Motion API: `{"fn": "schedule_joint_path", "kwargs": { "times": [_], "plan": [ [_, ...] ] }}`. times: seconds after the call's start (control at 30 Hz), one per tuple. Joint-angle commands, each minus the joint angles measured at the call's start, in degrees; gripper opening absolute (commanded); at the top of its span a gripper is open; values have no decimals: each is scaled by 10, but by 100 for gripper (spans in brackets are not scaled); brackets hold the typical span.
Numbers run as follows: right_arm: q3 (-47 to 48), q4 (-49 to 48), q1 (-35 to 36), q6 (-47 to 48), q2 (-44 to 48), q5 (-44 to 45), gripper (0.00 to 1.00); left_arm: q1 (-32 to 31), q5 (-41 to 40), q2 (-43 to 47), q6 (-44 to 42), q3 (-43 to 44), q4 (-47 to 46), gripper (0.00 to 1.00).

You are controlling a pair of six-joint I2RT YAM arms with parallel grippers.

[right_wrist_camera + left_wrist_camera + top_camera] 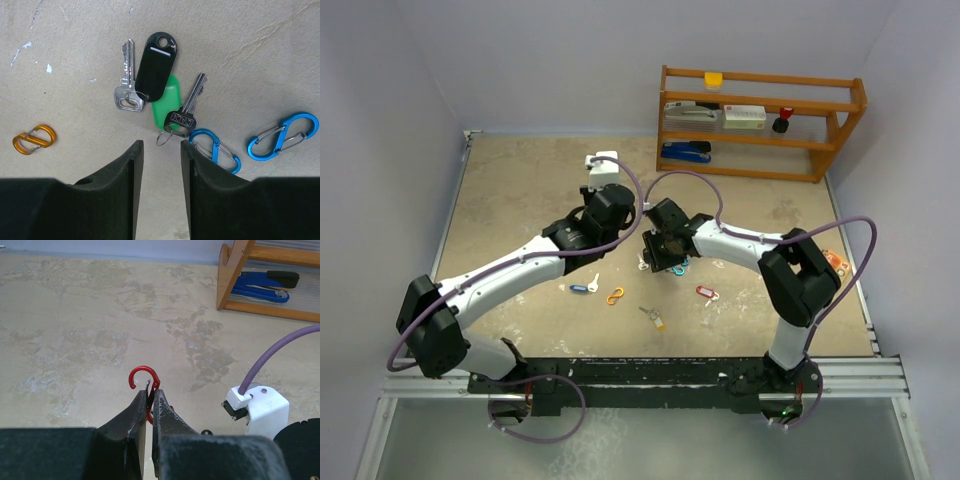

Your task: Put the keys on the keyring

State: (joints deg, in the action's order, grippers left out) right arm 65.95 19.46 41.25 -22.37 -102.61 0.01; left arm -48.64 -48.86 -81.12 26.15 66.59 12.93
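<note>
Two keys are the object of this pick-up step. The silver key with a black oval plastic tag point(156, 67) and the silver key with a green plastic tag point(190, 107) lie touching on the bench point(75, 50). They are just ahead of the right tool point(161, 145), whose jaws stand apart and empty. Next, I judge, it must descend and pinch one key. The left tool point(151, 390) is clenched on a red S-shaped metal clip point(144, 375).
</note>
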Motion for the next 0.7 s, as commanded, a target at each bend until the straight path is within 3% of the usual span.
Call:
{"fn": "schedule_joint_path", "kwargs": {
  "times": [0.0,0.67],
  "plan": [
    [25,8,2,-7,-6,-15,37,7,-9,22,-1,-9,-21,0],
    [30,14,3,-13,-25,5,22,17,3,21,-1,-17,-26,0]
  ]
}}
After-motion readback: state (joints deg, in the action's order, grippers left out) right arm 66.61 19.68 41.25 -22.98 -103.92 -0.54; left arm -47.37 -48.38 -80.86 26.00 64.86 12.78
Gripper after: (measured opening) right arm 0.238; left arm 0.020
